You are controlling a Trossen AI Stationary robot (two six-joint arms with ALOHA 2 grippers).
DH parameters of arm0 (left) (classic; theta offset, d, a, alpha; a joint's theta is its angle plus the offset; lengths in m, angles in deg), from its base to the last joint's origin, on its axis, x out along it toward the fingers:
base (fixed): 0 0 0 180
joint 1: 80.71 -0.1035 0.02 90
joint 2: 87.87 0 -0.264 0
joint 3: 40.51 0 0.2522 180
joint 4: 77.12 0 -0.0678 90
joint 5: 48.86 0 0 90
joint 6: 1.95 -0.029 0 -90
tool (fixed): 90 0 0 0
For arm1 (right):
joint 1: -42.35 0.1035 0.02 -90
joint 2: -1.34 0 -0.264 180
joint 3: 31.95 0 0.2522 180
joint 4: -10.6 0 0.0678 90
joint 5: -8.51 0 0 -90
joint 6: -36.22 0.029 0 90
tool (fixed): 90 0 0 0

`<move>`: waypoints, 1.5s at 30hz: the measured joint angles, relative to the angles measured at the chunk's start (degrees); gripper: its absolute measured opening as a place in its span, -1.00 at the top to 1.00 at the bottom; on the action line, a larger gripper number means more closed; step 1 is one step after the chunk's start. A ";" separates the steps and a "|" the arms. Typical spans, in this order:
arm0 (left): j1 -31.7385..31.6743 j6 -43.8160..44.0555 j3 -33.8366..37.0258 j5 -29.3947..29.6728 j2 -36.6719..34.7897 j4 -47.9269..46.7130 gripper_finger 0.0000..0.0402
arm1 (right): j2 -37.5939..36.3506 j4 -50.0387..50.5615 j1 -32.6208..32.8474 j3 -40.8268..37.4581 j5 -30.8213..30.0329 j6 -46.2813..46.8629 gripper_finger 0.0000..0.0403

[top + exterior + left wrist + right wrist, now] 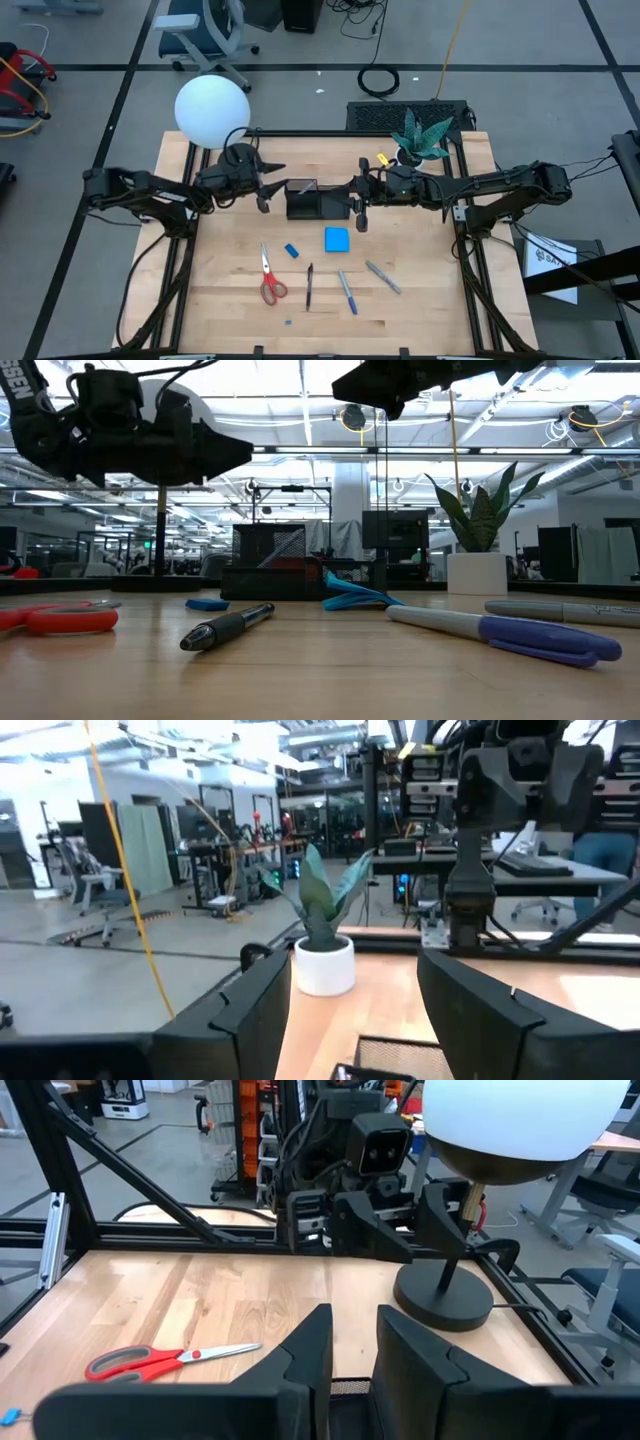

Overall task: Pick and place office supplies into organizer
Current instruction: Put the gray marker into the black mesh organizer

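Observation:
The black organizer (315, 200) stands at the table's far middle, between my two grippers. My left gripper (272, 185) hovers open just left of it, raised and pointing right, with nothing between its fingers (250, 1010). My right gripper (357, 203) hangs at the organizer's right end, its fingers (300, 1360) a narrow gap apart and holding nothing. Nearer the front lie red-handled scissors (270, 280), a small blue eraser (291, 250), a blue note pad (337, 239), a black pen (309, 285), a blue pen (347, 290) and a grey pen (383, 276), all flat on the wood.
A lamp with a white globe (211, 110) and a round black base (443, 1295) stands at the far left. At the far right is a potted plant (420, 140) with a small yellow object (381, 159) beside it. A tiny blue scrap (288, 322) lies near the front edge.

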 joint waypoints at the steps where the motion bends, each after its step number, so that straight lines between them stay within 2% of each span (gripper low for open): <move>1: 0.30 -0.10 -0.68 0.02 -0.91 -2.31 -0.13 | 0.00 0.08 0.00 -0.02 0.04 0.02 0.64; 10: 2.70 -0.42 -9.05 0.16 -8.71 -25.30 -0.13 | 0.00 0.64 0.00 0.00 0.06 0.00 0.64; 12: 3.88 -0.42 -10.28 2.09 -10.36 -28.31 -0.13 | 0.00 0.69 0.00 -0.01 0.06 0.00 0.64; 22: 15.26 -3.40 -11.29 22.39 -20.49 -30.84 -0.13 | 0.00 0.77 1.15 0.00 0.06 -1.30 0.64; 24: 17.99 -4.17 -11.31 29.76 -22.27 -32.03 -0.13 | 0.00 0.73 1.70 0.00 -0.11 -1.33 0.64; 29: 23.93 -5.08 -11.31 54.78 -24.95 -34.26 -0.13 | -0.64 1.21 3.18 0.00 -5.38 -1.81 0.64; 33: 26.93 -7.90 -11.53 66.35 -26.07 -33.75 -0.13 | -1.71 2.75 4.69 -0.02 -10.76 -2.39 0.64; 36: 28.01 -10.74 -13.15 70.87 -26.44 -33.83 -0.13 | -2.97 3.83 5.47 0.00 -13.65 -2.38 0.64; 39: 28.72 -12.74 -16.79 71.19 -26.36 -35.23 -0.13 | -3.54 4.82 5.70 0.00 -15.29 -1.10 0.64; 45: 29.02 -9.70 -24.44 72.08 -24.34 -48.35 -0.13 | -3.72 5.89 5.70 0.00 -15.68 0.17 0.64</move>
